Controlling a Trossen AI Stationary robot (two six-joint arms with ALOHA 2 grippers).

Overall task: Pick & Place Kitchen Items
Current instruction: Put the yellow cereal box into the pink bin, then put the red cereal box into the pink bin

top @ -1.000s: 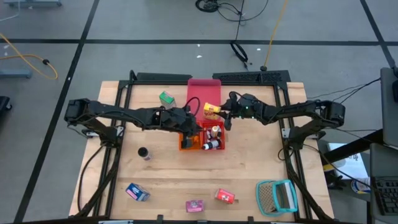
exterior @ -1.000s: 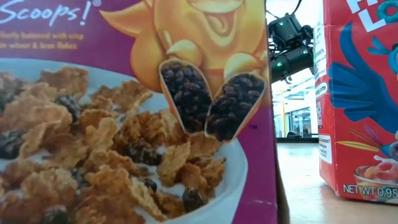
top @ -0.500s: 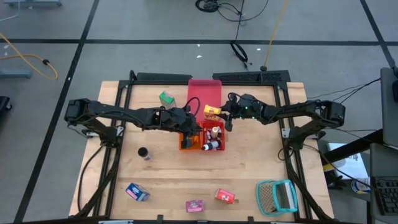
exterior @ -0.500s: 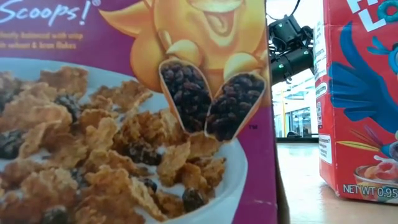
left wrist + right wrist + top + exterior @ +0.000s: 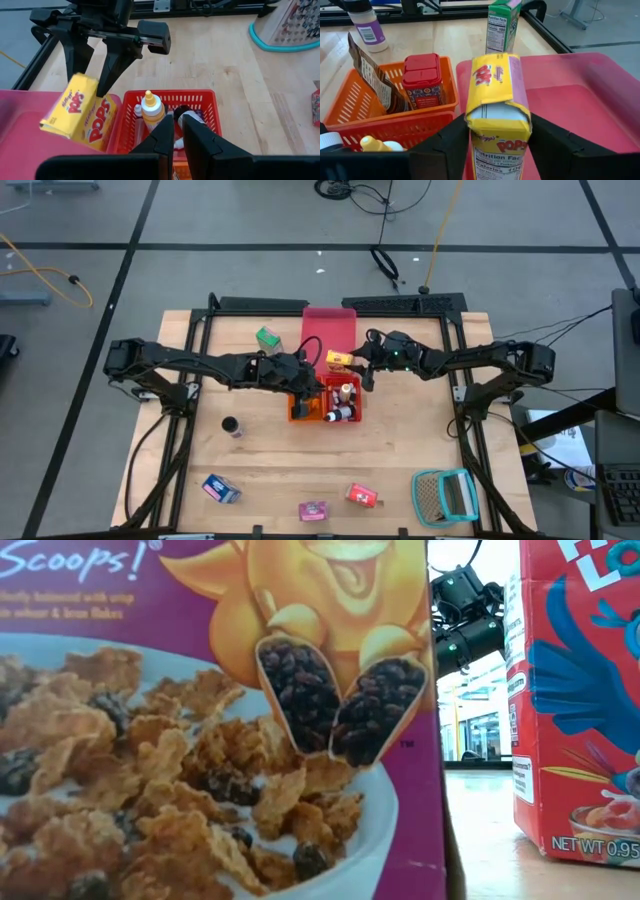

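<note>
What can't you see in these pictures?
- Low view: the purple box and the red box block nearly the whole table.
- Right wrist view: the yellow box covers where the right gripper meets it, so a grip is unclear.
- Left wrist view: the left gripper hides part of the red basket.

Robotics lab: grey tiled floor [image 5: 250,220], loose cables [image 5: 385,260] at 12 o'clock, black-framed light wooden table [image 5: 280,460].

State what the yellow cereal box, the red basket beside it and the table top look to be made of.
Yellow cereal box: printed card, slightly glossy; its top edge is crumpled and shows a pale raw edge.
Red basket: moulded plastic, probably; slotted walls, even glossy colour.
Table top: light wood with visible grain, matt finish.
</note>
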